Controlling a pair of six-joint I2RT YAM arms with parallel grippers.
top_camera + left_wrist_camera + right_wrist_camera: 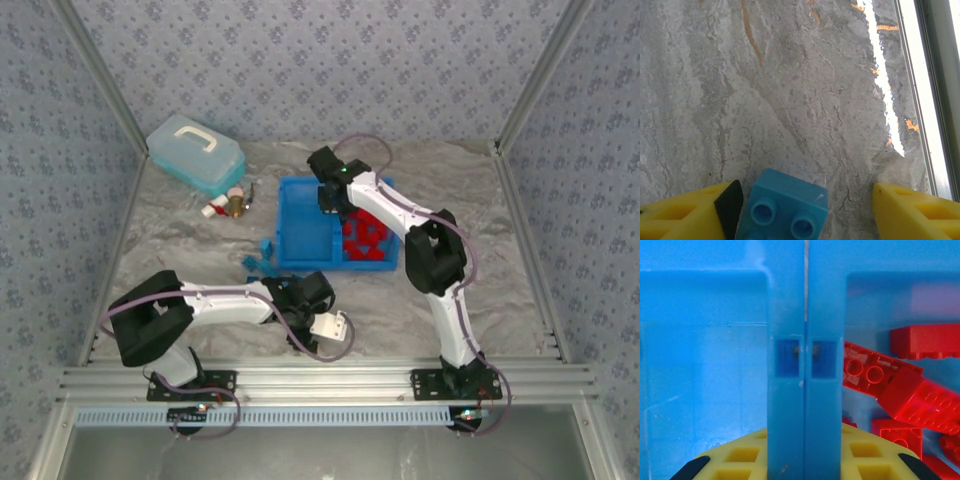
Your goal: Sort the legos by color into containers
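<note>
left tool (807, 200) stood open around a half-cropped blue lego (782, 210) while right tool (805, 445) closed, tips hidden astride the bin divider (805, 365).

Left end effector (805, 200) open, right end effector (804, 435) closed, arm outstretched

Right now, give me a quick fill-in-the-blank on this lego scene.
The lego on the table between the open left fingers is ___.
In the bin, the right compartment holds ___ legos.
The right fingers sit either side of the bin's centre ___.
Missing words: blue; red; divider.
</note>
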